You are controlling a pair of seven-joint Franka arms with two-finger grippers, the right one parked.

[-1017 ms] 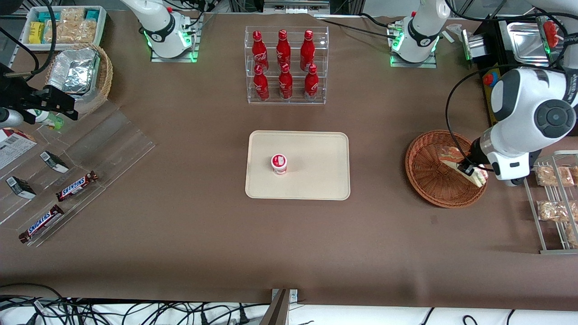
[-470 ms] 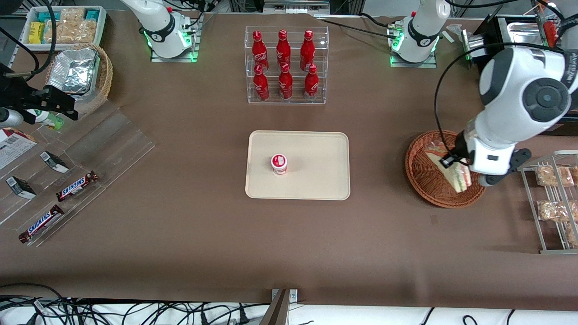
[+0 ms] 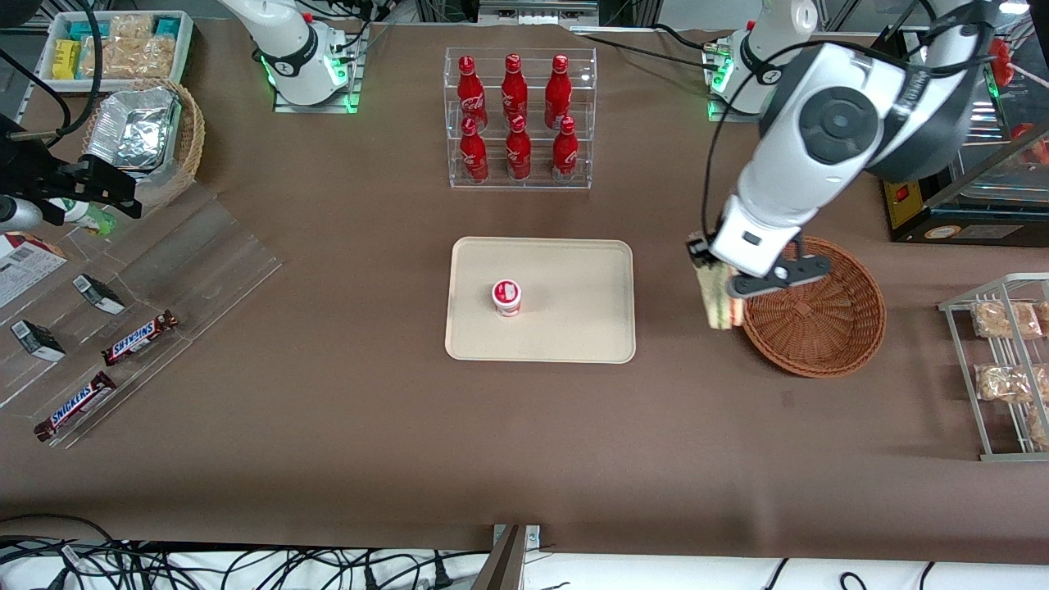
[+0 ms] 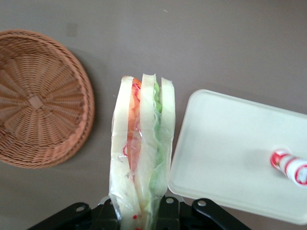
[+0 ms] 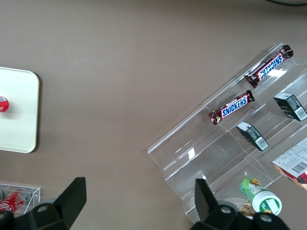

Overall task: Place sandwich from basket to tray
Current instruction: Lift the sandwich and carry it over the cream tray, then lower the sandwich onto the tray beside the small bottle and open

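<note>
My left gripper [image 3: 711,274] [image 4: 140,211] is shut on the sandwich [image 3: 718,301] [image 4: 142,153], a wrapped wedge of white bread with red and green layers. It hangs in the air above the brown table, between the reddish-brown wicker basket [image 3: 819,328] [image 4: 41,98] and the cream tray [image 3: 565,270] [image 4: 235,158]. The basket holds nothing that I can see. On the tray stands a small red-and-white cup [image 3: 506,297] [image 4: 289,166].
A clear rack of red bottles [image 3: 516,119] stands farther from the front camera than the tray. A wire rack with packaged snacks [image 3: 1004,360] is at the working arm's end. Acrylic sheets with Snickers bars [image 3: 139,338] and a foil-lined basket [image 3: 147,139] lie toward the parked arm's end.
The gripper lifted the sandwich out of the basket and carried it over the basket's rim toward the tray. The basket now looks empty.
</note>
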